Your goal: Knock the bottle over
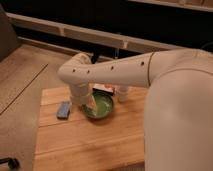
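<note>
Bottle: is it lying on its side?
No, the bottle stands upright beside the green bowl, while the gripper hovers well above the bowl's opposite rim.

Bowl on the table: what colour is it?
Green bowl, clear in the camera view; end effector well above its rim.

The white arm reaches from the bulky shoulder at the right across to the left, bends sharply at a rounded joint and drops down (the forearm is short, nearly vertical). The pincer hangs at its lower end, pointing downward, left of centre.
</note>
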